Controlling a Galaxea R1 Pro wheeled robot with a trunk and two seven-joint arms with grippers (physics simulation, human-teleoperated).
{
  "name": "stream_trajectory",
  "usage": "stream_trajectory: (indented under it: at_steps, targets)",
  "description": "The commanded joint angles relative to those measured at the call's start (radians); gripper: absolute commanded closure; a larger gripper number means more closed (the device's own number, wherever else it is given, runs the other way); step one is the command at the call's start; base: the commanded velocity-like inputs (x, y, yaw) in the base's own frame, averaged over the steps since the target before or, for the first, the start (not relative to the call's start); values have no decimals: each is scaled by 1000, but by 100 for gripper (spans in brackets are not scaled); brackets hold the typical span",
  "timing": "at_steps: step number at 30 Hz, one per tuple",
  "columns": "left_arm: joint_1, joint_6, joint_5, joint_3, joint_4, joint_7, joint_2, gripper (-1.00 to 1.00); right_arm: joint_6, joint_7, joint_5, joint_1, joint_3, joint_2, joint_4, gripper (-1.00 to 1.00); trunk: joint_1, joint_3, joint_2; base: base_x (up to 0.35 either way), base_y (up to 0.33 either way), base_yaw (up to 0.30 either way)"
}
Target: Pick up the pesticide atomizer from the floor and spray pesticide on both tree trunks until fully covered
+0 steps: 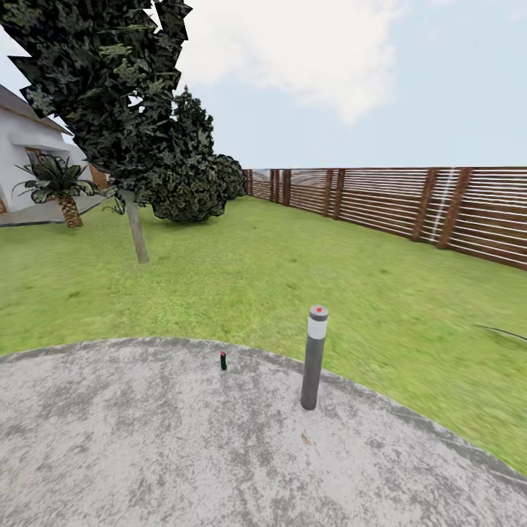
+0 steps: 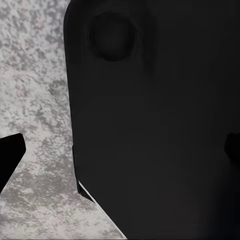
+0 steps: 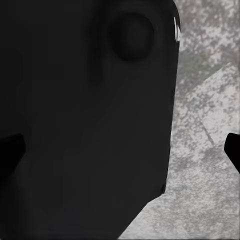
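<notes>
Grey floor (image 1: 146,454) leads ahead to the upright pesticide atomizer (image 1: 223,360), beside the bollard (image 1: 314,357); finger opening cannot be told.

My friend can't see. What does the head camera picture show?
A tiny dark pesticide atomizer stands upright on the grey concrete floor, left of a taller grey bollard. Beyond lie green lawn, a leaning tree and a brown slatted fence.
</notes>
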Motion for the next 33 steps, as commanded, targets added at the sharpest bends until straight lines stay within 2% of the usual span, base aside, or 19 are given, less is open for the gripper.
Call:
stream_trajectory:
  at_steps: [1, 5, 8, 13, 22, 31, 33]
  targets:
    - [0, -1, 6, 2, -2, 2, 0, -100, 1, 3, 1, 3, -3, -3, -2, -100, 0, 0, 0, 0, 0, 0]
    - [0, -1, 10, 4, -2, 0, -1, -100, 1, 3, 1, 2, -3, 0, -4, -100, 0, 0, 0, 0, 0, 0]
    - [0, 0, 10, 8, -2, -3, -16, -100, -1, 2, 4, -15, -2, 17, -21, -100, 0, 0, 0, 0, 0, 0]
    - [-4, 0, 10, 6, -4, -3, -10, -100, -11, -1, 5, -32, -4, 45, -50, -100, 0, 0, 0, 0, 0, 0]
    - [-33, -27, 7, 8, -35, 16, 15, -100, -62, -3, 6, -34, -6, 30, -100, -100, 0, 0, 0, 0, 0, 0]
    - [-52, -77, 0, 5, -85, 66, 16, -100, -112, -3, 6, -34, -7, -20, -151, -100, 0, 0, 0, 0, 0, 0]
    - [-64, -88, -3, 4, -97, 77, 18, -100, -123, -3, 6, -34, -8, -25, -162, -100, 0, 0, 0, 0, 0, 0]
